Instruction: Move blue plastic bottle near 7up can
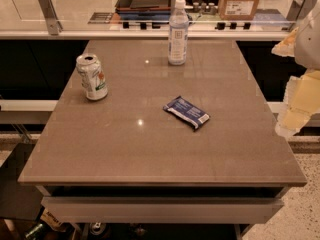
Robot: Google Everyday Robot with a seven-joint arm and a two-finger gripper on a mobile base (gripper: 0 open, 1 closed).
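Clear plastic, white-capped, the tall blue plastic bottle (178, 34) stands at the glossy grey-brown surface's (150, 154) far edge, well apart from the dented 7up can (92, 77) at left. A flat, crinkled packet (186, 112) lies mid-surface. The pale, blocky gripper (299, 101) hangs beyond the right edge; it is spread open.

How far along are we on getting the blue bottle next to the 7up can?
Nothing looks done: the blue plastic bottle stands upright near the far edge of the table, well apart from the 7up can on the left side. Nothing is in hand: the gripper hangs beyond the table's right edge, away from the bottle. Left: reach over, grasp the bottle and set it beside the can.
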